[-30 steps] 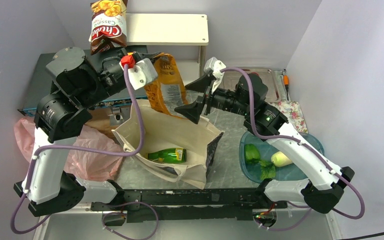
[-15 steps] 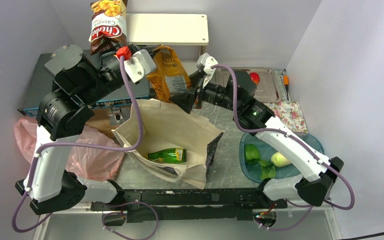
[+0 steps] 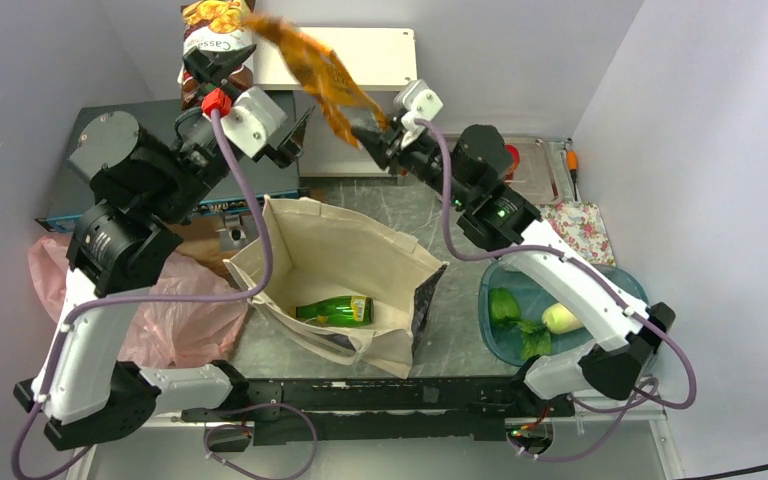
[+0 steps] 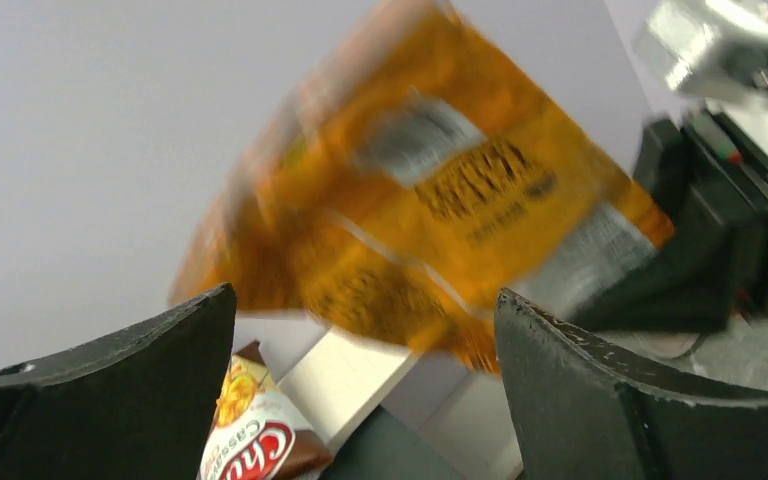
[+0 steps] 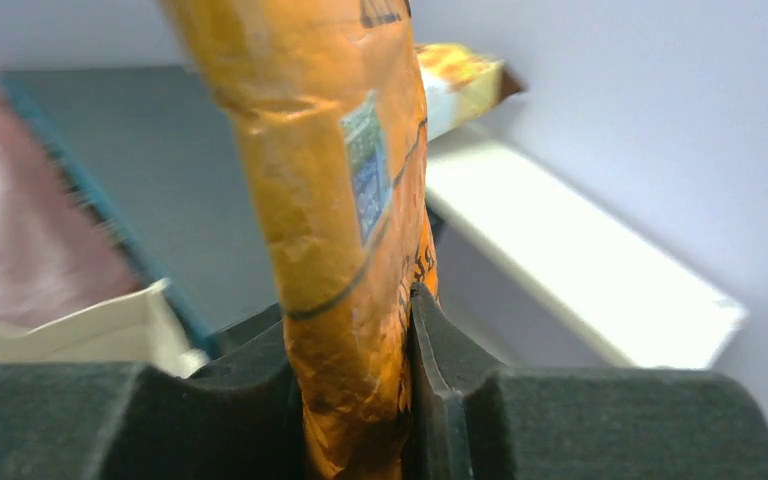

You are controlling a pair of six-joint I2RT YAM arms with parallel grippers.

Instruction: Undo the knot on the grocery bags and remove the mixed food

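The orange chip bag (image 3: 318, 72) hangs blurred in the air above the white shelf, pinched at its lower end by my right gripper (image 3: 368, 128). In the right wrist view the right gripper (image 5: 355, 312) is shut on that orange chip bag (image 5: 330, 150). My left gripper (image 3: 292, 136) stands just left of it, open and holding nothing; its left wrist view shows the left gripper (image 4: 365, 300) wide apart with the orange bag (image 4: 440, 200) beyond. The beige canvas tote (image 3: 345, 255) stands open with a green bottle (image 3: 338, 310) inside. The pink plastic bag (image 3: 175, 315) lies at the left; its knot is hidden.
A brown-red chip bag (image 3: 212, 45) leans at the left end of the white shelf (image 3: 360, 58). A blue tray (image 3: 625, 285) at the right holds leafy greens (image 3: 506, 306) and a white radish (image 3: 562, 318). A red fruit (image 3: 508, 155) sits on a metal tray behind. A dark box (image 3: 78, 150) fills the back left.
The left gripper opened and let go of the orange chip bag, drawing back to the left. The right gripper closed on the bag and swung it up over the shelf.
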